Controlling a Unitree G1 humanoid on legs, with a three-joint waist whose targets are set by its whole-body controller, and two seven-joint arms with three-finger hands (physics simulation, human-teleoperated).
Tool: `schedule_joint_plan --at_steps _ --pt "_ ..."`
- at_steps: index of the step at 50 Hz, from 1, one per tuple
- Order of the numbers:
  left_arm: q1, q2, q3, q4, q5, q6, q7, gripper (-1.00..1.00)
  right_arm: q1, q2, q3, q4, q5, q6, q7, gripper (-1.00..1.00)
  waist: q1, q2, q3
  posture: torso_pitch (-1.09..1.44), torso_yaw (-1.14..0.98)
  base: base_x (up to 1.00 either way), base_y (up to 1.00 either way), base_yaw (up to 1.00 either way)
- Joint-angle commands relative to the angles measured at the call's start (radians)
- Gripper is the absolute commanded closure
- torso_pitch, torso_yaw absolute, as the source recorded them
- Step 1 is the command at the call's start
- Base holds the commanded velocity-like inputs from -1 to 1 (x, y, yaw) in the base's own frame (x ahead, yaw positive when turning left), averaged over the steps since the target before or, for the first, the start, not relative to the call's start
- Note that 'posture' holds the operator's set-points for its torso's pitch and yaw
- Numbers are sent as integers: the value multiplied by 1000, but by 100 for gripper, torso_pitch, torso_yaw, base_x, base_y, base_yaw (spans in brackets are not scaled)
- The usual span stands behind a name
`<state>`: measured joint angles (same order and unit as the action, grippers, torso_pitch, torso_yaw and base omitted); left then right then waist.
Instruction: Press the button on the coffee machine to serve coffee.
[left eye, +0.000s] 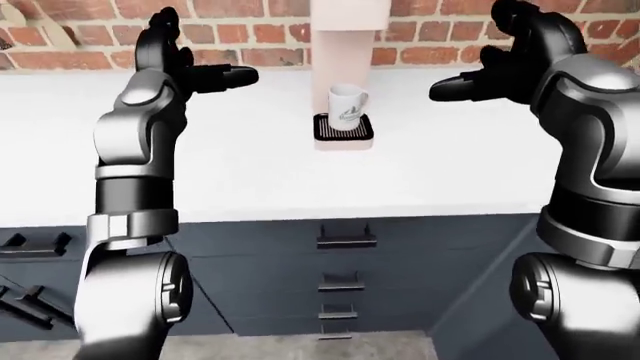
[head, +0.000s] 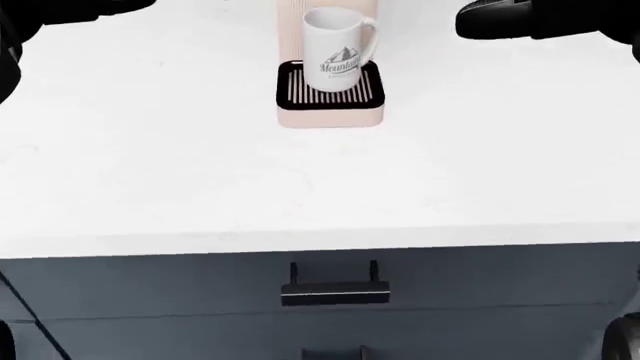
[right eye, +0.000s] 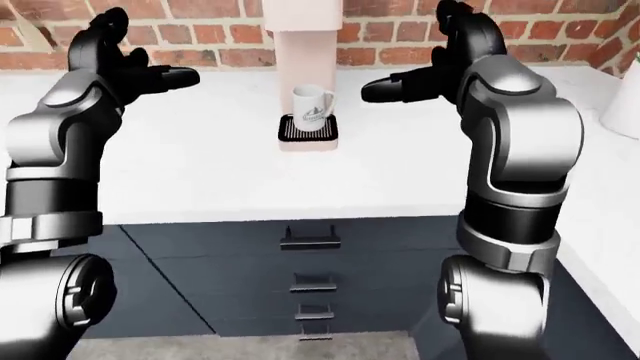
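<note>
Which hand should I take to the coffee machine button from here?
Right, marginally. In the right-eye view the right hand hovers open nearer the coffee machine than the left hand. The button itself is not visible, so confirm first.

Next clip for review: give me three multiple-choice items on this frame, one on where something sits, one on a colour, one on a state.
1. Where does the mug stand?
A. On the machine's drip grate
B. On the bare counter
C. In a drawer

2. What colour is the mug?
A. Red
B. White
C. Black

3. What are the two hands doing?
A. Gripping the mug
B. Pulling a drawer handle
C. Raised open, touching nothing

Answers: 1 A, the mug sits on the black grate of the coffee machine. 2 B, it is white with a dark print. 3 C, the left hand and the right hand hang open either side of the machine.
</note>
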<state>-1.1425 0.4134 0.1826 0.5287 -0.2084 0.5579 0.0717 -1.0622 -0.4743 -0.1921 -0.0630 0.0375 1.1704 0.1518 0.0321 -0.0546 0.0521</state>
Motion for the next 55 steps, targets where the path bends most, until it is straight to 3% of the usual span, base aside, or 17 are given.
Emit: schedule_joint_plan --at_steps 1,8,12,20,21,26,30,31,35,40,43,44,47,49,50,53,55 --pt "-40 4 -3 -19 8 -44 -4 -100 -34 -11 -9 -3 -4 -56 -3 -100 -2 -8 -25 0 0 0 0 91" --pt "-47 -12 -6 -22 13 -39 -5 -100 -31 -19 -9 11 -22 -43 -14 -100 -1 8 -14 0 0 0 0 11" --pt "-45 -10 -6 -6 17 -55 -10 -100 -26 -14 -11 13 -24 -51 -15 -100 -22 70 -24 0 0 0 0 0" --pt "-77 -7 -6 57 23 -91 -11 -100 -37 -14 -8 21 -14 -76 0 -100 -34 59 -30 0 0 0 0 0" --pt "-70 -9 -6 44 21 -85 -10 -100 -39 -14 -7 16 -15 -71 0 -100 -34 62 -54 0 0 9 0 0" --pt "-69 -12 -8 30 19 -74 -8 -100 -35 -15 -8 12 -15 -69 4 -100 -33 45 -39 0 0 13 0 0" --pt "-54 -12 -6 7 16 -63 -7 -100 -31 -10 -9 11 -14 -71 2 -100 -30 -23 -43 0 0 14 0 0" --pt "-52 -12 -5 12 17 -68 -7 -100 -31 -12 -9 7 -14 -68 3 -100 -30 1 -37 0 0 14 0 0" --pt "-50 -15 -6 8 15 -65 -6 -100 -31 -6 -8 11 -14 -73 0 -100 -21 4 -48 0 0 14 0 0" --pt "-49 -12 -6 5 15 -62 -8 -100 -30 0 -10 16 -10 -80 -6 -100 -30 29 -17 0 0 2 0 0" --pt "-43 -14 -6 6 15 -67 -9 -100 -28 0 -9 17 -9 -83 -7 -100 -45 95 -33 0 0 0 0 0" --pt "-45 -13 -6 6 15 -65 -9 -100 -32 0 -7 19 -9 -82 -7 -100 -43 55 -19 0 0 0 0 0" --pt "-47 -13 -6 2 14 -61 -8 -100 -41 -4 -1 26 -11 -80 -3 -100 -41 65 -57 0 0 3 0 0" --pt "-41 -14 -6 -5 14 -59 -8 -100 -32 -3 -5 13 -11 -73 -2 -100 -30 57 -24 0 0 5 0 0" --pt "-41 -14 -6 -4 14 -60 -7 -100 -30 -2 -6 11 -11 -72 -3 -100 -28 50 -48 0 0 5 0 0" --pt "-43 -14 -6 -1 15 -62 -8 -100 -29 -2 -9 8 -10 -74 -4 -100 -19 32 -23 0 0 5 0 0" --pt "-45 -13 -5 -6 13 -56 -7 -100 -30 -2 -9 7 -9 -71 -5 -100 -22 38 -50 0 0 5 0 0"
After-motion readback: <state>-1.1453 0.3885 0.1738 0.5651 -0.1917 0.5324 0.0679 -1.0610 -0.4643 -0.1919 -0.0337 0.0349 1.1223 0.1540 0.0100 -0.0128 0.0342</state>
